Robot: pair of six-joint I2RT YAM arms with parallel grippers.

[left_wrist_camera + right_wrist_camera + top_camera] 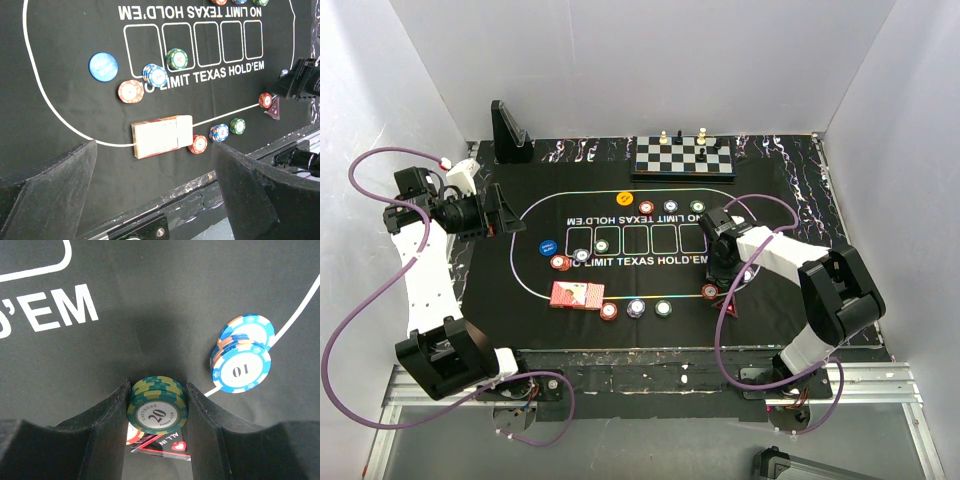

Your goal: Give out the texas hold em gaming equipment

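My right gripper [158,387] [717,272] is shut on a small stack of green "20" poker chips [157,406], held just above the mat. Under it lie a red chip [710,291] and the dark red triangular "ALL IN" marker [167,444]. A blue "10" chip stack [242,360] sits on the white line to the right. The red-backed card deck [577,295] [161,136] lies at the near edge of the mat, with red [198,144], blue [219,132] and green [237,126] chips beside it. My left gripper [505,212] [155,200] hangs open and empty at the far left.
More chips [582,256] sit left of centre, and others [672,206] along the far line of the black mat [770,200]. A blue disc [103,66] lies left of them. The chessboard [682,157] stands at the back, and a black stand [508,132] at the back left.
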